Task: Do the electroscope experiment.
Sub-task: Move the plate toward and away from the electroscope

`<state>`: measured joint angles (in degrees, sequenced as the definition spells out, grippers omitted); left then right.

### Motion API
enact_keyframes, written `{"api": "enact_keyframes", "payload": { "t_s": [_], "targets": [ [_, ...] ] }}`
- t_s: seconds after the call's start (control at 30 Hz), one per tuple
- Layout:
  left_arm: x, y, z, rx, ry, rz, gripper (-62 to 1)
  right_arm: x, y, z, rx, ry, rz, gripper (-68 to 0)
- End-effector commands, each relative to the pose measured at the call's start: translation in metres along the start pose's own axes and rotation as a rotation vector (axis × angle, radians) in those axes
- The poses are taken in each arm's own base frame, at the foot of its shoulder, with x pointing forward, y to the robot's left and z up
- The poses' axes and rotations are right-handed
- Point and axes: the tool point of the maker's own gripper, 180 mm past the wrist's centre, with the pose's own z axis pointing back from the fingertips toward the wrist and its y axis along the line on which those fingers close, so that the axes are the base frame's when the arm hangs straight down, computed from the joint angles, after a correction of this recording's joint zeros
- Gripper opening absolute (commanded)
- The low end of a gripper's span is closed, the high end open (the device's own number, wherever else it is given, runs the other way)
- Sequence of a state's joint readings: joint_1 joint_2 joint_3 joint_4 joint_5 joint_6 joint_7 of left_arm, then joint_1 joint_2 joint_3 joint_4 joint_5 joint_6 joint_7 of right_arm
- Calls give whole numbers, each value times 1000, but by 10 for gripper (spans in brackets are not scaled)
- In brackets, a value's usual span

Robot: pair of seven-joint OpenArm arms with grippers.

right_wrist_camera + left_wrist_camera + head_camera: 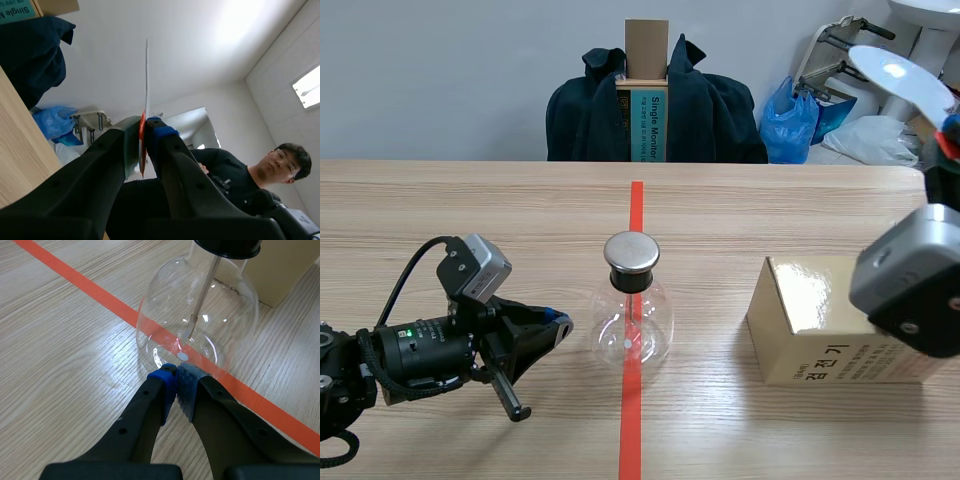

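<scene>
The electroscope (633, 310) is a round clear glass flask with a metal cap and a thin rod inside, standing on the orange-red line at mid-table. My left gripper (560, 322) lies low on the table just left of it, shut on nothing. In the left wrist view its fingertips (176, 371) meet right at the flask's base (197, 325). My right gripper (946, 135) is raised at the far right, shut on a thin white disc (900, 75) by its red part. From the right wrist the disc (147, 75) shows edge-on, rising from between the fingers (145, 125).
A glossy yellow box (830, 320) stands right of the flask, under the right arm. Beyond the table's far edge are a chair with a dark jacket (710, 110) and a blue bag (790, 120). A person (240, 170) appears in the right wrist view.
</scene>
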<state>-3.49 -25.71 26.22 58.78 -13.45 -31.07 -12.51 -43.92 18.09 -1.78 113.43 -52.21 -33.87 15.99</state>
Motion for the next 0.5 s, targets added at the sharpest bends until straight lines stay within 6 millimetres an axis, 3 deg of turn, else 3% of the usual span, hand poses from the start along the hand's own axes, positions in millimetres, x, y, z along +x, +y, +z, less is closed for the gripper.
{"api": "enact_keyframes", "payload": {
  "t_s": [0.0, 0.17, 0.3, 0.47],
  "targets": [
    [11, 2, 0, 3, -38, -1, -582, -4, -7, 2, -15, 5, 20, -667],
    [6, -2, 14, -28, -18, -14, -582, -20, -6, 13, 19, 48, 49, -667],
    [23, -16, 42, -52, -85, -43, -582, -35, -15, 20, 10, 77, 47, -667],
    [47, -47, 85, -98, -146, -79, -582, -56, -32, 21, -36, 127, 53, -667]
  ]
}}
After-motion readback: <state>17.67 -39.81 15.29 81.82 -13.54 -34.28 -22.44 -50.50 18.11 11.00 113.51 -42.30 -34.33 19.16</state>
